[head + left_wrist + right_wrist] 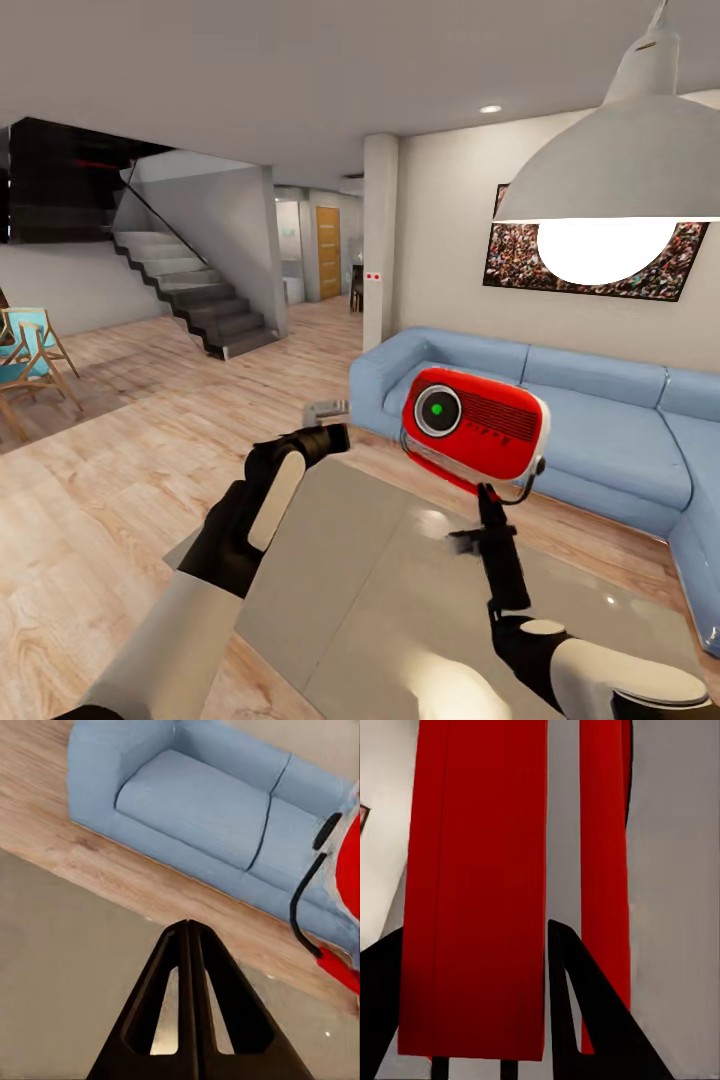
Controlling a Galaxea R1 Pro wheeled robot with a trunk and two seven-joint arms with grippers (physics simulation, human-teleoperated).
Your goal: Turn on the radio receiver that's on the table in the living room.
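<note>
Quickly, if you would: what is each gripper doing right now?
Left gripper: shut, empty, over the table.
Right gripper: shut on the radio, held up off the table.

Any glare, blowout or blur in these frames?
Head view: the grey dome pendant lamp has a bulb blown out to pure white, and bright patches reflect on the glossy grey-beige table. Left wrist view: the red radio receiver looks smeared at its edge. Right wrist view: a bright, pale patch at the upper left.

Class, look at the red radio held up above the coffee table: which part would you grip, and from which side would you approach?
Grip the radio receiver across its lower red edge, coming from below. The right gripper already straddles it there, one finger each side. The dial face stays uncovered.
</note>
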